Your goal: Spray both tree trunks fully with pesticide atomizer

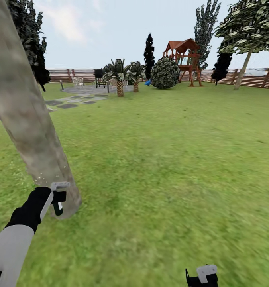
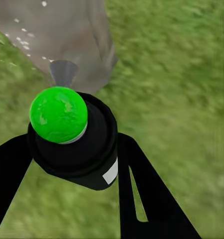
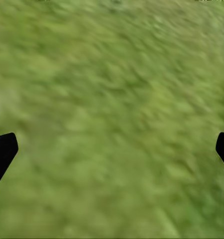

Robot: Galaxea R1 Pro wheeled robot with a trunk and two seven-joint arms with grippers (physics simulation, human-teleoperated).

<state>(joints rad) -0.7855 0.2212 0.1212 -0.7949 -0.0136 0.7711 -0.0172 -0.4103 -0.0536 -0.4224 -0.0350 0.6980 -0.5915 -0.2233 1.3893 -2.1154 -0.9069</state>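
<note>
Your left gripper (image 1: 57, 198) sits just beside the base of the tree trunk (image 1: 24, 111), at your near left, with the atomizer (image 2: 74, 142) between its jaws. The lawn (image 1: 170, 159) extends ahead to the fence (image 1: 254, 79). The right gripper (image 1: 202, 277) hangs over grass, well apart.

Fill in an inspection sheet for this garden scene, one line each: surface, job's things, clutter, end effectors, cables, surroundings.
Surface: green lawn, no paving close by.
Job's things: pesticide atomizer, dark bottle with a green top, held close to the base of a tree trunk; white pesticide speckles on the bark.
Clutter: nothing seen on the grass nearby.
End effectors: left end effector shut on the atomizer; right end effector open over bare grass.
Cables: nothing seen.
Surroundings: slatted fence, stepping stones, round bush, red play frame, another pale-trunked tree.
</note>
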